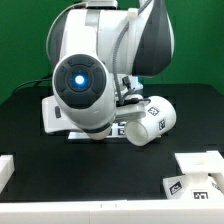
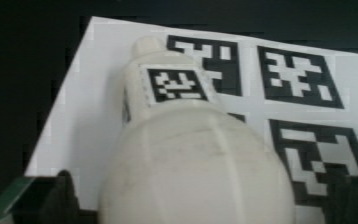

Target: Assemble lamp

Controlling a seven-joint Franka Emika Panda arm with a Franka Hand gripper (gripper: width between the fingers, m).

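While arm (image 1: 100, 70) blocks exterior view's middle, shade (image 1: 150, 118) lies on side beside it; base (image 1: 195, 172) toward exterior view's right. Wrist view alone: bulb (image 2: 194, 150) lying on marker board (image 2: 87, 110), 3 board tags (image 2: 291, 75) showing; gripper (image 2: 208, 200) spread wide, bulb between, ungripped.

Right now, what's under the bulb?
The marker board, with three tags showing beside the bulb. The board area directly beneath the bulb is covered, so anything there can't be seen.

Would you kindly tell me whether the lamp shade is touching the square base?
Apart: the exterior view shows bare black table between the shade and the base.
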